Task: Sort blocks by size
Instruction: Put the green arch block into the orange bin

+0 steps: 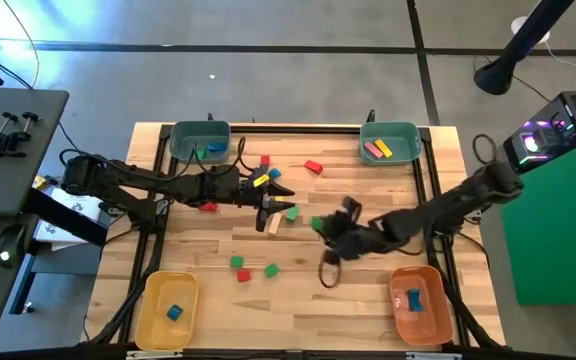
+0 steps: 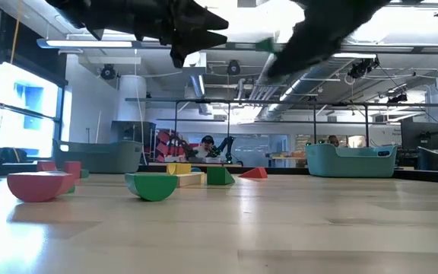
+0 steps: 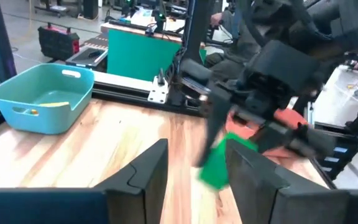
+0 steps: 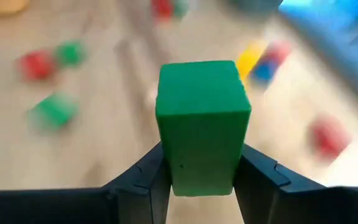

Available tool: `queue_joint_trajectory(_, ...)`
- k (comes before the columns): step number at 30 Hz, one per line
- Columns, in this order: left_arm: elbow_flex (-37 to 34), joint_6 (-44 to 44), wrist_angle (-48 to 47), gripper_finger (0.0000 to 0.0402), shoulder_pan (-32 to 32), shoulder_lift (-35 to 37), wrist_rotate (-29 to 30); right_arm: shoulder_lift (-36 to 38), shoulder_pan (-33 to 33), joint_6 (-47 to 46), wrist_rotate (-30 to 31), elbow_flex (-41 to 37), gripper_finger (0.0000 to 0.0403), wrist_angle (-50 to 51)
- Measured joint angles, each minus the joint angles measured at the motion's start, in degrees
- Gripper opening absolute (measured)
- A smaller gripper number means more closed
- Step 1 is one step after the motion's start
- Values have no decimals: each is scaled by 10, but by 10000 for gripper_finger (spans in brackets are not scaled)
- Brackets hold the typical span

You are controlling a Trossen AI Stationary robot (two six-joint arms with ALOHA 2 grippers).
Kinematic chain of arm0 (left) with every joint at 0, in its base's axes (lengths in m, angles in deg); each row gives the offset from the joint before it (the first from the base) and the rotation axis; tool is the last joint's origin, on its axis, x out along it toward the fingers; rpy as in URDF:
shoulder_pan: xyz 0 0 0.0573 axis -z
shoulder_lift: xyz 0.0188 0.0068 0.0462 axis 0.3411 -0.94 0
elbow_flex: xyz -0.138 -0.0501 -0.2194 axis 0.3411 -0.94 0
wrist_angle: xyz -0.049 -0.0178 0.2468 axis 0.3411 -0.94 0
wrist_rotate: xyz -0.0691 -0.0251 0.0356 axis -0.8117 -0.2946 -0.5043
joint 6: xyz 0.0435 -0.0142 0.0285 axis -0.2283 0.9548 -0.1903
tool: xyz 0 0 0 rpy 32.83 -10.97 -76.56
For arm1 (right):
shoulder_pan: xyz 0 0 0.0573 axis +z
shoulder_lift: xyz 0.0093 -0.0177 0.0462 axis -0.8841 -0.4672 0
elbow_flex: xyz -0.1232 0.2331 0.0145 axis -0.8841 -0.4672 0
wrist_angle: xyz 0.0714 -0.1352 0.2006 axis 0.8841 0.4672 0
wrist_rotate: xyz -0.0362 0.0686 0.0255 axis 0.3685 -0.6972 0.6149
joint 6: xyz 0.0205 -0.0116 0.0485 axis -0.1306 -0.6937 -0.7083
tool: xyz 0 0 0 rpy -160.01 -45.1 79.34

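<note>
High view looks straight down on the pale wooden table [image 1: 298,300], low view level across it, wrist views close past their fingers; both wrist views share the green wooden block [image 4: 202,124].

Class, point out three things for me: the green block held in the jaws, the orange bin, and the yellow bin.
green block [image 4: 202,118]: right wrist view, on its front face.
orange bin [image 1: 435,318]: high view, on its right rim.
yellow bin [image 1: 151,315]: high view, on its bare floor, left of the blue block inside.
</note>
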Motion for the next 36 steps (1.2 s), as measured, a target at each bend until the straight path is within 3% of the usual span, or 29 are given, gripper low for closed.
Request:
queue_joint_trajectory(5, 0, -23, -2, 149, -1, 0, 1, 54, 75, -268, -197, 0, 132, 176)
queue_joint_trajectory(9, 0, -27, -12, 149, 0, 0, 2, 59, 164, -499, -335, 0, 132, 256)
queue_joint_trajectory(12, 0, -25, -19, 150, 0, 0, 2, 52, 237, -657, -381, 0, 132, 258)
queue_joint_trajectory(19, 0, -27, -20, 150, 1, 0, 2, 27, 362, -949, -383, 0, 132, 249)
queue_joint_trajectory(23, 0, -28, -20, 150, 1, 0, 15, 5, 390, -1038, -419, 0, 132, 241)
queue_joint_trajectory(28, 0, -37, -20, 150, 1, 0, 17, -18, 387, -1044, -427, -3, 134, 223)
queue_joint_trajectory(36, 0, -43, -19, 150, 1, 0, 17, -25, 374, -1039, -440, -23, 195, 220)
